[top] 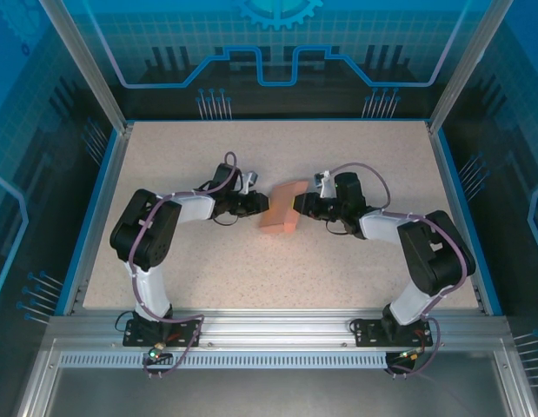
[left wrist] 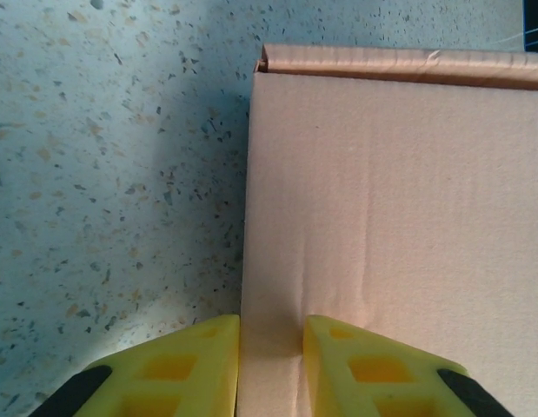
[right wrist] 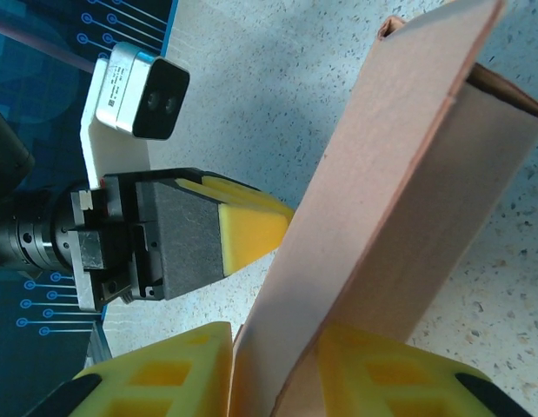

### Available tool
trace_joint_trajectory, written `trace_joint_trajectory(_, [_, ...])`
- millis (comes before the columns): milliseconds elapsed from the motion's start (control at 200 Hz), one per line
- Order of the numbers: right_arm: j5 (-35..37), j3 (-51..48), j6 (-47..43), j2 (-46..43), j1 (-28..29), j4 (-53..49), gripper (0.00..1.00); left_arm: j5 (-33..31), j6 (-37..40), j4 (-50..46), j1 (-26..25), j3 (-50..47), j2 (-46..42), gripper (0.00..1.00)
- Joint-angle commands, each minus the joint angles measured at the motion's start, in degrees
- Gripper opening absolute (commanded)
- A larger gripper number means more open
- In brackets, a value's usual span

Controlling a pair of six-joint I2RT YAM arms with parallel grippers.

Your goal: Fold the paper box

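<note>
As both arms' fingers straddle it (edgewise), the paper box sits.

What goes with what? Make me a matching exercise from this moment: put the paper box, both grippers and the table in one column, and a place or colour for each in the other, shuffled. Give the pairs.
Column one
1 paper box
2 left gripper
3 right gripper
4 table

Column two
A speckled beige
B fingers astride a box wall, reaching in from the right of the top view
C salmon-orange, between the two arms
D fingers astride the box's edge, reaching in from the left of the top view

Pairs: 1-C, 2-D, 3-B, 4-A
</note>
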Motion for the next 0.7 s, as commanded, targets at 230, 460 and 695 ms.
trace_joint_trajectory(230, [2.4,3.6,-3.6,-2.1,2.3,-7.3,0.34,3.9,-0.5,-2.3,-2.8,0.3,3.2,0.32])
trace_joint_trajectory(460, [5.3,5.3,-4.7,-2.0,3.8,-12.4,0.32,3.9,-0.4,-2.3,-2.8,1.2,3.7,0.34])
trace_joint_trajectory(695, [10.1,5.9,-4.1,-1.9,6.1,-16.1,0.25,2.7,-0.5,-2.1,-2.8,1.8,3.3,0.40])
